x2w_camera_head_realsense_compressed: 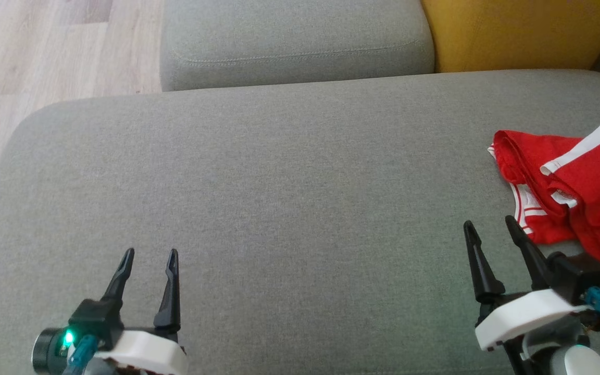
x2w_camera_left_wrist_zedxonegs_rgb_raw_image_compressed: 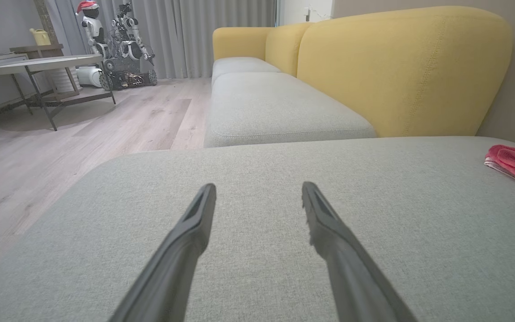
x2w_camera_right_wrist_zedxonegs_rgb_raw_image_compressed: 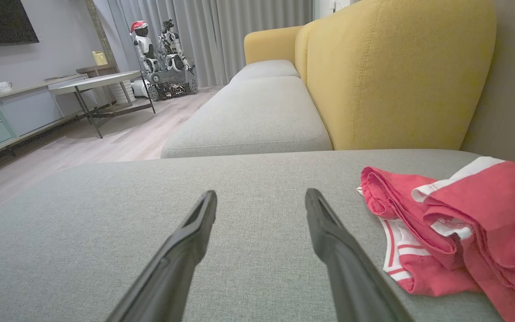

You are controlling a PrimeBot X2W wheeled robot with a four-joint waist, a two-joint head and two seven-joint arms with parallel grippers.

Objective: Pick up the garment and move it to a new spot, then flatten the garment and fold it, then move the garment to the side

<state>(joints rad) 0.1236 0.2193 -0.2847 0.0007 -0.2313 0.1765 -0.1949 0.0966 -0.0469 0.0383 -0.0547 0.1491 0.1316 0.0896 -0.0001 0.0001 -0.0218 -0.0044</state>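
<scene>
The garment (x2w_camera_head_realsense_compressed: 565,190) is a crumpled red piece with white trim, lying at the right edge of the grey cushion (x2w_camera_head_realsense_compressed: 289,187). It shows at the right in the right wrist view as the garment (x2w_camera_right_wrist_zedxonegs_rgb_raw_image_compressed: 458,232), and as a red sliver at the far right of the left wrist view, garment (x2w_camera_left_wrist_zedxonegs_rgb_raw_image_compressed: 514,163). My right gripper (x2w_camera_head_realsense_compressed: 490,224) hovers open just left of and in front of the garment, with nothing between its fingers. At the lower left, my left gripper (x2w_camera_head_realsense_compressed: 151,252) is open and empty over bare cushion, far from the garment.
A second grey seat cushion (x2w_camera_head_realsense_compressed: 295,44) lies beyond, with a yellow backrest (x2w_camera_head_realsense_compressed: 519,34) at the far right. Wooden floor (x2w_camera_head_realsense_compressed: 45,57) lies off the cushion's left edge. Across the room stand a table (x2w_camera_left_wrist_zedxonegs_rgb_raw_image_compressed: 38,67) and a parked robot (x2w_camera_left_wrist_zedxonegs_rgb_raw_image_compressed: 121,44).
</scene>
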